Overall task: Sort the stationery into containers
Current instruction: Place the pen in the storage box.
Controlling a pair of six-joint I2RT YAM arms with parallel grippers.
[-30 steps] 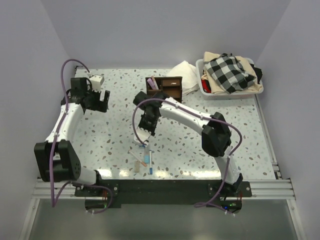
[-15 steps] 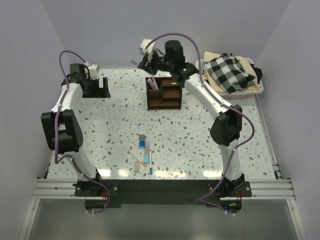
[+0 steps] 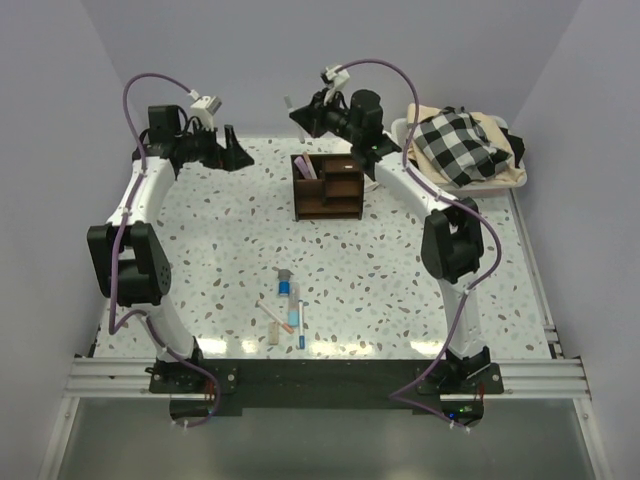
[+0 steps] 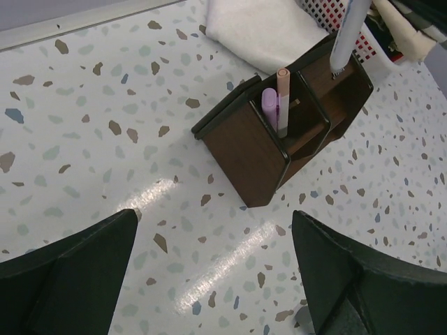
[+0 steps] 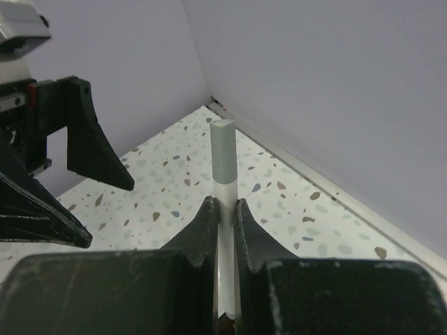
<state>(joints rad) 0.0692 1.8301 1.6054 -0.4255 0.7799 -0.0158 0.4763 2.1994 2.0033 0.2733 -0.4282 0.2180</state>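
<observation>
From above, my right jaws hung past the far side of the organizer (image 3: 328,187), gripping a pen. My left jaws stood spread and empty, well off to its left. Several loose pens (image 3: 288,308) lay on the tabletop (image 3: 450,270), far on the near side of both jaws, not yet sorted.

Through my left wrist, ahead of the spread jaws, a purple marker (image 4: 269,106) and a peach pen (image 4: 282,94) stood in one compartment. The white pen (image 4: 347,31) hung beyond, seemingly over another.

Through my right wrist, the jaws were clenched on that pen's shaft, its grey end jutting past them. I judged two in, one arriving, several left.
</observation>
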